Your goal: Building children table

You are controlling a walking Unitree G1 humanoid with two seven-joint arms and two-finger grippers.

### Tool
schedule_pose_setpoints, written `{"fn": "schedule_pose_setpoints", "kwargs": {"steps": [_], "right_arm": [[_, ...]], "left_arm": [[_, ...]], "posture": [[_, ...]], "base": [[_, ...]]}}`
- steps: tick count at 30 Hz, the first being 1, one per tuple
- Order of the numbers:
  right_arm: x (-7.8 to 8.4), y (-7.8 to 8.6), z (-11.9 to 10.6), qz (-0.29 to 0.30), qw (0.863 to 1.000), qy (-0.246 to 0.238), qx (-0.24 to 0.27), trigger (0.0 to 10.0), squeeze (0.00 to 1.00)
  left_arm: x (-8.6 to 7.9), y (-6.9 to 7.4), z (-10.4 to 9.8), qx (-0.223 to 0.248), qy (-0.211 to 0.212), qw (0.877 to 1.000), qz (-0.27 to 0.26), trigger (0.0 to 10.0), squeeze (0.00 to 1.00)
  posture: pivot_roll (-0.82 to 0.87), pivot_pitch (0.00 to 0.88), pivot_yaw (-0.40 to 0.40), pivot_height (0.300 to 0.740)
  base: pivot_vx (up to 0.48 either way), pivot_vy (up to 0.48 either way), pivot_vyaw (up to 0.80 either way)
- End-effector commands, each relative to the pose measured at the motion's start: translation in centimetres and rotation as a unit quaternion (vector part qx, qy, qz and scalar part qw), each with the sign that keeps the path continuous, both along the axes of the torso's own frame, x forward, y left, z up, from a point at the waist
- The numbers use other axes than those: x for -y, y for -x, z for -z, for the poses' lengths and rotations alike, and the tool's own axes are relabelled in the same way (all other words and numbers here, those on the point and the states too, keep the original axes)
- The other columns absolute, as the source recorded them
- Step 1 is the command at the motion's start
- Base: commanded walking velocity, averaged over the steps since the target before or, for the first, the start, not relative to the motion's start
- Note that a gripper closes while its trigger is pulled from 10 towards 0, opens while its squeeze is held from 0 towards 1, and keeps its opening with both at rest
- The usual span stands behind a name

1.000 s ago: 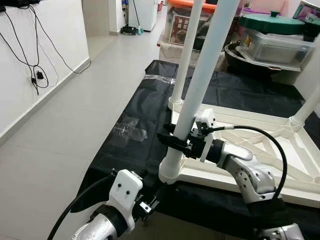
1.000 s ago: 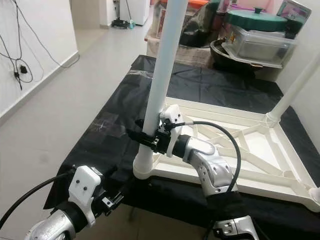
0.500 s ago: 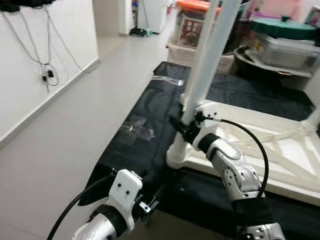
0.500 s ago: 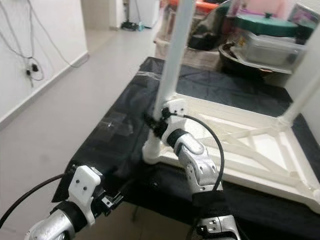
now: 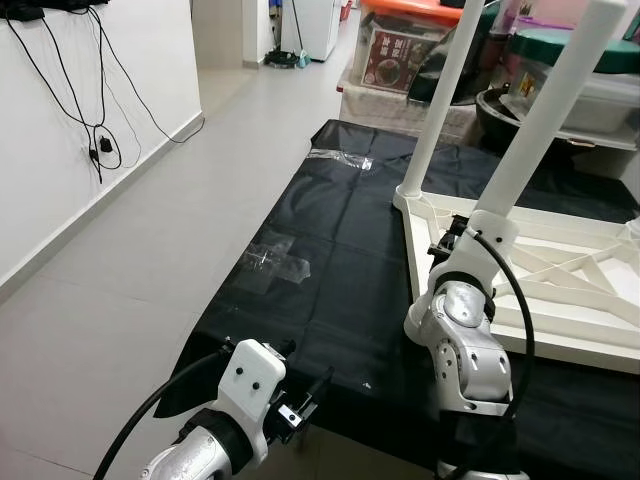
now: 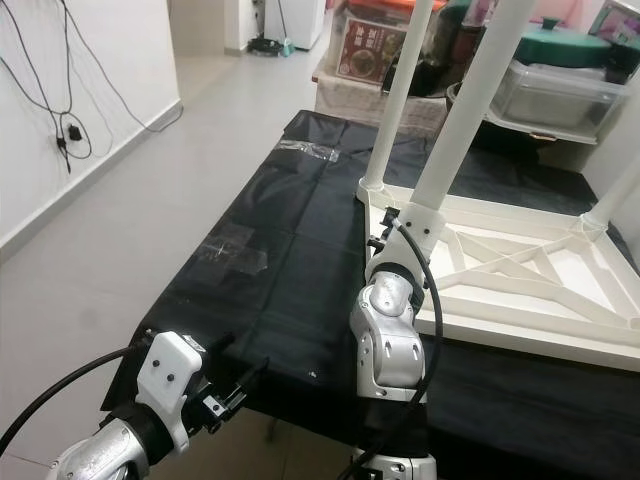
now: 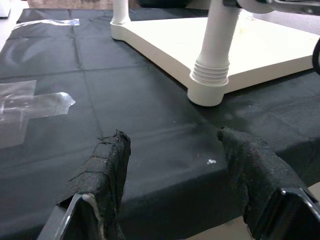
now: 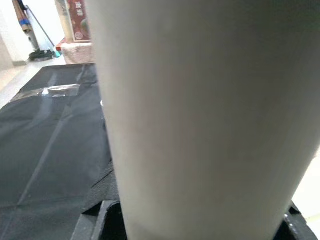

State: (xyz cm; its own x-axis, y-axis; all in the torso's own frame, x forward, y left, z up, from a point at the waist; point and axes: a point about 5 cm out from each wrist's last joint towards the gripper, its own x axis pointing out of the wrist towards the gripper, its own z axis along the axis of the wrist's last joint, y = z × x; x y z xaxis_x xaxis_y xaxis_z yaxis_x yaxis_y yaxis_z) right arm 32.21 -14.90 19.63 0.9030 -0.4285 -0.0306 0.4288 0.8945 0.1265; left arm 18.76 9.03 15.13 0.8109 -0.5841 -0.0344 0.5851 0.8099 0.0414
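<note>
Your right gripper (image 6: 400, 228) clasps the near white table leg (image 5: 535, 125), which stands on the upturned children's table (image 6: 520, 285) lying on the black sheet (image 5: 330, 260). Your left gripper (image 7: 175, 175) hangs low, fingers spread wide, holding nothing.

a black sheet (image 5: 330, 260) is spread over a table on the grey tiled floor (image 5: 150, 240). on its right part lies an upturned white children's table (image 5: 560, 290), legs pointing up. clear tape strips (image 5: 272, 262) stick to the sheet near its left edge, another piece (image 5: 338, 157) near the far edge.
</note>
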Motion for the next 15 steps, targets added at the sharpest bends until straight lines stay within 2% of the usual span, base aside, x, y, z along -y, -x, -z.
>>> {"fn": "schedule_pose_setpoints", "kwargs": {"steps": [1,2,4,5,6,7,8,10,11,12,14,15], "right_arm": [[-1.8,-0.5,-0.5,-0.028,0.999,-0.03,0.005,10.0,1.0],[-2.2,-0.5,-0.7,-0.057,0.998,-0.029,0.017,10.0,1.0],[-2.2,-0.5,-0.7,-0.057,0.998,-0.029,0.017,10.0,1.0],[-2.0,-0.4,-0.8,-0.063,0.997,-0.023,0.027,10.0,0.72],[-2.0,-0.4,-0.8,-0.063,0.997,-0.023,0.027,10.0,0.72],[-1.5,-0.3,-0.9,-0.083,0.995,-0.021,0.043,10.0,0.0],[-0.7,-0.2,-1.0,-0.096,0.993,-0.02,0.061,10.0,0.0],[-0.7,-0.2,-1.0,-0.096,0.993,-0.02,0.061,10.0,0.0],[-0.2,-0.2,-1.0,-0.124,0.989,-0.025,0.071,10.0,0.0],[-0.2,-0.2,-1.0,-0.124,0.989,-0.025,0.071,10.0,0.0],[1.9,-0.6,-0.3,-0.218,0.972,-0.039,0.079,10.0,0.0],[1.9,-0.6,-0.3,-0.218,0.972,-0.039,0.079,10.0,0.0]], "left_arm": [[0.2,0.2,0.1,-0.003,-0.004,1.0,0.006,10.0,0.0],[0.2,0.2,0.1,-0.004,-0.003,1.0,0.006,10.0,0.0],[0.2,0.2,0.1,-0.004,-0.003,1.0,0.006,10.0,0.0],[0.2,0.1,0.1,-0.004,-0.003,1.0,0.007,10.0,0.0],[0.2,0.1,0.1,-0.004,-0.003,1.0,0.007,10.0,0.0],[0.2,0.1,0.1,-0.005,-0.003,1.0,0.008,10.0,0.0],[0.3,0.1,0.1,-0.005,-0.003,1.0,0.009,10.0,0.0],[0.3,0.1,0.1,-0.005,-0.003,1.0,0.009,10.0,0.0],[0.3,0.1,0.1,-0.005,-0.003,1.0,0.01,10.0,0.0],[0.3,0.1,0.1,-0.005,-0.003,1.0,0.01,10.0,0.0],[0.3,0.1,0.2,-0.005,-0.003,1.0,0.013,10.0,0.0],[0.3,0.1,0.2,-0.005,-0.003,1.0,0.013,10.0,0.0]], "posture": [[0.18,0.094,-0.145,0.74],[0.18,0.094,-0.145,0.74],[0.18,0.094,-0.145,0.74],[0.17,0.089,-0.143,0.74],[0.17,0.089,-0.143,0.74],[0.17,0.086,-0.144,0.74],[0.17,0.086,-0.144,0.74],[0.17,0.086,-0.144,0.74],[0.17,0.086,-0.144,0.74],[0.17,0.086,-0.144,0.74],[0.17,0.07,-0.14,0.74],[0.17,0.07,-0.14,0.74]], "base": [[0.0,0.0,0.0],[0.0,0.0,0.0],[0.0,0.0,0.0],[0.0,0.0,0.0],[0.0,0.0,0.0],[0.0,0.0,0.0],[0.0,0.0,0.0],[0.0,0.0,0.0],[0.0,0.0,0.0],[0.0,0.0,0.0],[0.0,0.0,0.0],[0.0,0.0,0.0]]}}
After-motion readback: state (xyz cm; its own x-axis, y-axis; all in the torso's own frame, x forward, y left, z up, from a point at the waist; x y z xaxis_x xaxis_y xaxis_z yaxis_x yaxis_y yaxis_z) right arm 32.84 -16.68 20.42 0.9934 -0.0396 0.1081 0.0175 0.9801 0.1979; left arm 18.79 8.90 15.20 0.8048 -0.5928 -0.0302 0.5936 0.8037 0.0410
